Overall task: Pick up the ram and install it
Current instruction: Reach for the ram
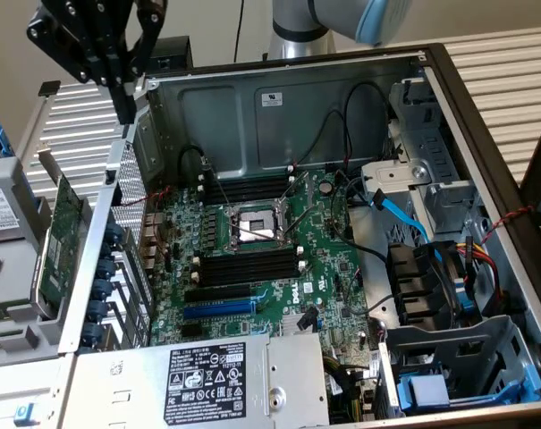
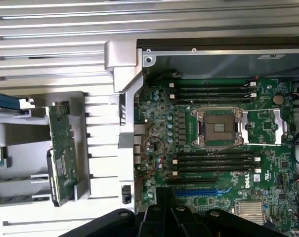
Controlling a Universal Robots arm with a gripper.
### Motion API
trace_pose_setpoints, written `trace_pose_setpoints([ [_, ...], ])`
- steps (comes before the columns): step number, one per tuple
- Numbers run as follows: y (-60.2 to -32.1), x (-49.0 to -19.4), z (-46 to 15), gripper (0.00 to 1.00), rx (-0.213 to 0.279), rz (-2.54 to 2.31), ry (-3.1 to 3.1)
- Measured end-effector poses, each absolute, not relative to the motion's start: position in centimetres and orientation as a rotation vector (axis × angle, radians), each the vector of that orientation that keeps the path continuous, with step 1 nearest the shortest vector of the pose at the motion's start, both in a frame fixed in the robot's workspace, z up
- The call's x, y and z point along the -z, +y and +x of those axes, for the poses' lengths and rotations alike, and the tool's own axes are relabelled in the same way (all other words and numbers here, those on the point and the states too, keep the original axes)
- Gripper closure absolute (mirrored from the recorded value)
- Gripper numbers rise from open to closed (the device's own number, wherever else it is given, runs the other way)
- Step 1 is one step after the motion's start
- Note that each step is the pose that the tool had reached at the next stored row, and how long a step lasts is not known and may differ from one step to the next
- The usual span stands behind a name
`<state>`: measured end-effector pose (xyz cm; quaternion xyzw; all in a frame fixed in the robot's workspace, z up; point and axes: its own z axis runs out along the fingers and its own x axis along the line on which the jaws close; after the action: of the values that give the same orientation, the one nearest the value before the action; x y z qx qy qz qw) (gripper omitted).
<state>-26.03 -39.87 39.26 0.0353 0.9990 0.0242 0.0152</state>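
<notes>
The gripper (image 1: 125, 112) hangs in the upper left of the exterior view, above the outer corner of the open PC case (image 1: 279, 98). Its black fingers are pressed together on themselves and point straight down. They sit just over the perforated side wall, not over the board.

Inside the case the motherboard (image 1: 333, 268) lies flat with the CPU socket (image 1: 252, 228) in the middle. One bank of black memory slots (image 1: 248, 189) with white end clips runs just above the socket, and a second bank (image 1: 248, 265) runs just below it. The power supply (image 1: 207, 375) with its label fills the lower middle, and a blue cable (image 1: 404, 214) loops across on the exterior view's right.

Outside the case, on the exterior view's left, a wide green expansion card (image 1: 57, 241) with a metal bracket stands on edge in a grey rack (image 1: 15, 192), well below the gripper.

As for the ram, honestly I can't tell where it is. The other bits in that rack are cut off at the frame's left edge and too murky to identify.
</notes>
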Motion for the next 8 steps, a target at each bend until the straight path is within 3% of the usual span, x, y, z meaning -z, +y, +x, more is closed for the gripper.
trace_pose_setpoints([
  [8, -39.9, -39.3, -29.7, 0.89, -0.075, 0.110, 3.108],
])
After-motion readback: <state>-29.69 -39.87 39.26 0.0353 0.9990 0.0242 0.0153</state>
